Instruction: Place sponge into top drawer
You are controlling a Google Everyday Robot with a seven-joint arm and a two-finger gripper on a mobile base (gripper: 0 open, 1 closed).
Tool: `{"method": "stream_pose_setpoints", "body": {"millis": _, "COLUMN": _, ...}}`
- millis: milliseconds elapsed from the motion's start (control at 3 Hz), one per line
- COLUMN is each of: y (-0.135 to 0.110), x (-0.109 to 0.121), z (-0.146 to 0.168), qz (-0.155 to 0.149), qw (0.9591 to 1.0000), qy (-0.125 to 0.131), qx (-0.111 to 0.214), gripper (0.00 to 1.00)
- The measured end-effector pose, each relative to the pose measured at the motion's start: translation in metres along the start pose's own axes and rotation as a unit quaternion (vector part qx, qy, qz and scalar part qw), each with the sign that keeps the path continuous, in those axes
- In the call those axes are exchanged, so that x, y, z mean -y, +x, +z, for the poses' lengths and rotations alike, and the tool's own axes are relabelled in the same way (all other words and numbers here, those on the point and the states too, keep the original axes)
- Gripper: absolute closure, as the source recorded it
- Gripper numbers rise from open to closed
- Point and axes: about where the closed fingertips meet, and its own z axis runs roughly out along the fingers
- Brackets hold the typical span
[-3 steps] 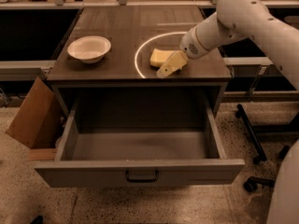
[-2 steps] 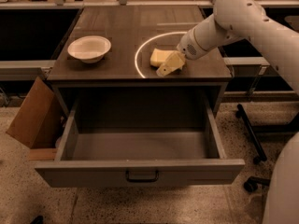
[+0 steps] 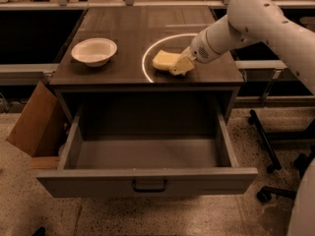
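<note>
The pale yellow sponge [image 3: 164,59] lies on the dark tabletop, inside a white ring marking, right of centre. My gripper [image 3: 182,66] is at the sponge's right end, low over the tabletop and touching or nearly touching it; the white arm reaches in from the upper right. The top drawer [image 3: 147,181] is pulled fully open below the tabletop. It is a shallow grey box with a flat front panel and a small dark handle [image 3: 149,186], and its inside is bare.
A round white bowl [image 3: 94,51] stands on the left of the tabletop [image 3: 123,23]. A brown cardboard box [image 3: 34,122] leans at the drawer's left side. Office-chair wheels [image 3: 268,167] stand on the floor to the right.
The arm has shifted slightly right and the gripper has edged a little up against the sponge. The sponge stays on the tabletop and the drawer stays open.
</note>
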Motion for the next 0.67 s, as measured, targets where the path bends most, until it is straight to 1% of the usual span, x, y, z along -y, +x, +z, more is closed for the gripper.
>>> {"method": "stream_pose_setpoints", "body": {"millis": 333, "y": -0.008, "x": -0.015, "z": -0.037, "qz": -0.01, "qw": 0.9993, "qy": 0.003, "qx": 0.036, "gripper": 0.89}}
{"method": "stream_pose_setpoints", "body": {"millis": 667, "y": 0.004, "x": -0.039, "z": -0.096, "qz": -0.009, "qw": 0.998, "qy": -0.001, "qx": 0.063, "gripper": 1.0}}
